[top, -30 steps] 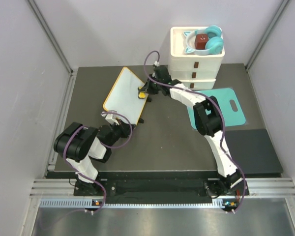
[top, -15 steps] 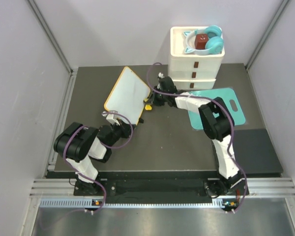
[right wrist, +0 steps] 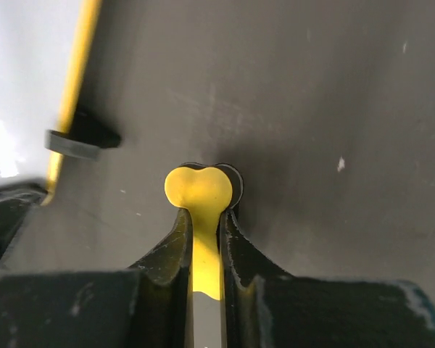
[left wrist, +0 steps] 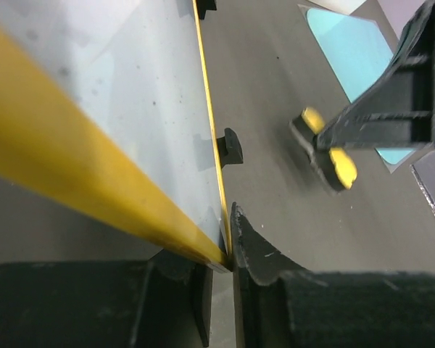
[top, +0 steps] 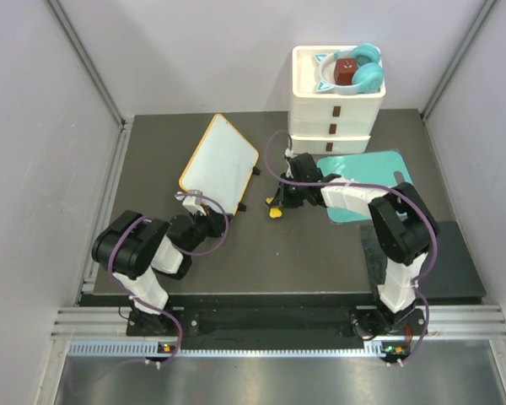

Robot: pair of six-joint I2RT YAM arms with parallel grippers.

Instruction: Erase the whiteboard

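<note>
Two things lie in the open top bin (top: 320, 101) of the white stack at upper right: teal headphones (top: 369, 78) and a red-brown block (top: 346, 72). At centre-left, the left gripper (left wrist: 228, 250) pinches the lower corner of the whiteboard (top: 219, 164). Just right of it, the right gripper (right wrist: 205, 217) is clamped on a yellow eraser (right wrist: 201, 190).

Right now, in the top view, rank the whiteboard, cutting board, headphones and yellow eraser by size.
1. cutting board and whiteboard: too close to rank, since the right arm covers part of the cutting board.
2. headphones
3. yellow eraser
</note>
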